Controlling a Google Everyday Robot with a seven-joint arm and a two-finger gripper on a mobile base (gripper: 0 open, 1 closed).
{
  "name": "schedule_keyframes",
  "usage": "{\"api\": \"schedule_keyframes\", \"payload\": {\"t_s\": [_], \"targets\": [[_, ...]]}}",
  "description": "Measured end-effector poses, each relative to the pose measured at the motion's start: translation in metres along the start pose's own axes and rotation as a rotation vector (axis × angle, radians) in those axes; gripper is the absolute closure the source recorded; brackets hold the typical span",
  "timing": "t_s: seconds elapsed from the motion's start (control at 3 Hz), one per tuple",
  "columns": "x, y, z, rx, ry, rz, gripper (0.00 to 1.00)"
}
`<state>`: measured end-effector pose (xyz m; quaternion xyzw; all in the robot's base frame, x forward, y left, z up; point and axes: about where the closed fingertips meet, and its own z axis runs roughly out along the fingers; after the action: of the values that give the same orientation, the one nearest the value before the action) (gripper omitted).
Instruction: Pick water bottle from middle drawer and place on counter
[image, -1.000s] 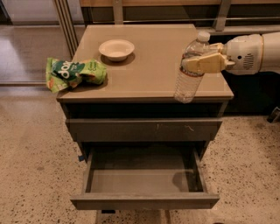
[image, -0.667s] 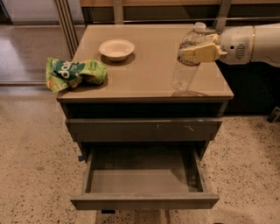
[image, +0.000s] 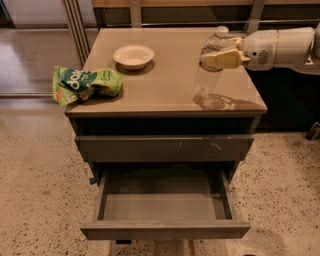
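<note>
The water bottle (image: 204, 82) is clear with a white cap. It stands upright near the counter's right front corner, its base at or just above the surface. My gripper (image: 214, 59), with tan fingers (image: 225, 58) on a white arm coming from the right, is shut on the bottle's upper part below the cap. The counter (image: 170, 75) is a tan glossy top. The middle drawer (image: 165, 230) is pulled out below, and no object shows inside it.
A white bowl (image: 133, 55) sits at the counter's back left. A green snack bag (image: 85, 83) lies over the left front edge. A shut drawer front with pale scratch marks (image: 165, 148) is above the open drawer. Speckled floor surrounds the cabinet.
My gripper has carried the bottle from over the counter's front edge back and slightly left, further onto the counter. The bowl, bag and drawer have not moved.
</note>
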<state>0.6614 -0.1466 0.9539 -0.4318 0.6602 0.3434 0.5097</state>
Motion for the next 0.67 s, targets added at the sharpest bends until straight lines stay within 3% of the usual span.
{"api": "schedule_keyframes", "payload": {"t_s": [0.67], "targets": [[0.0149, -0.0154, 0.0114, -0.02, 0.062, -0.028, 1.0]]}}
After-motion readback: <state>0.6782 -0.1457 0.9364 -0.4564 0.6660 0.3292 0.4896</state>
